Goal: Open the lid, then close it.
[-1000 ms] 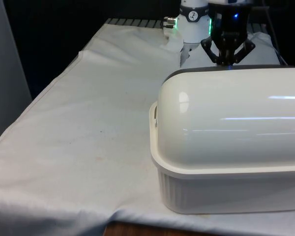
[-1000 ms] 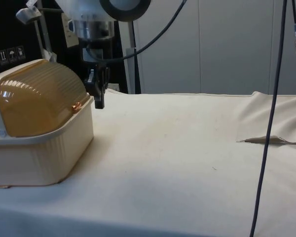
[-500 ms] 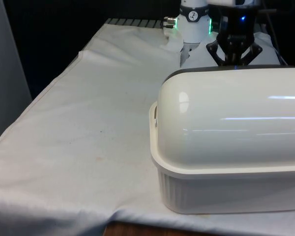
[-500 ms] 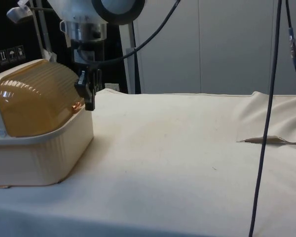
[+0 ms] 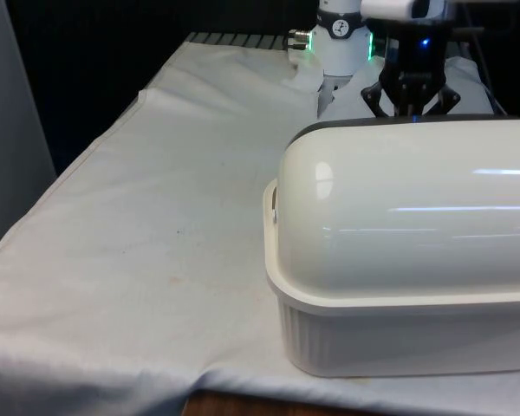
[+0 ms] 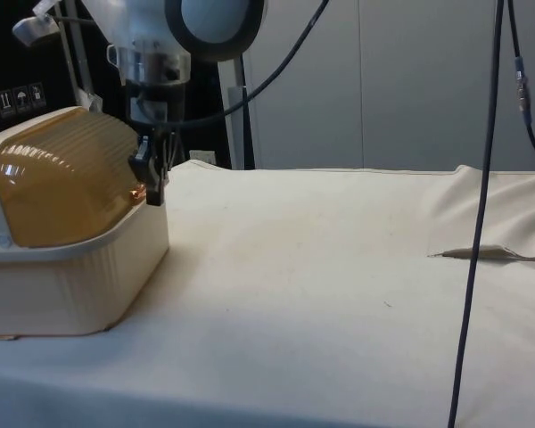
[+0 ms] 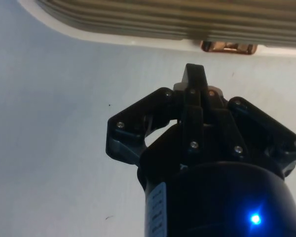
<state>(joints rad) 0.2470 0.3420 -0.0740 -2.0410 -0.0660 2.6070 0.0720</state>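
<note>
A cream bread box point(image 5: 399, 260) stands on the table, turning its rounded white back to the front view. In the side view its ribbed amber roll lid point(image 6: 62, 174) is down over the cream base point(image 6: 71, 276). A small copper handle point(image 7: 229, 47) sits at the lid's lower edge. My gripper point(image 6: 152, 189) hangs at the lid's front edge, right beside that handle. Its fingers point(image 7: 194, 79) are shut with nothing between them, tips just short of the handle. From the front, the gripper point(image 5: 413, 111) dips behind the box's top.
The white cloth has a raised fold point(image 6: 481, 254) at the side view's right. A dark cable point(image 6: 479, 196) hangs down in front of that camera. The robot's base point(image 5: 340, 52) stands at the table's far end, behind the box.
The gripper has moved in towards the lid's front edge and handle, leftwards in the side view. The lid has stayed down.
</note>
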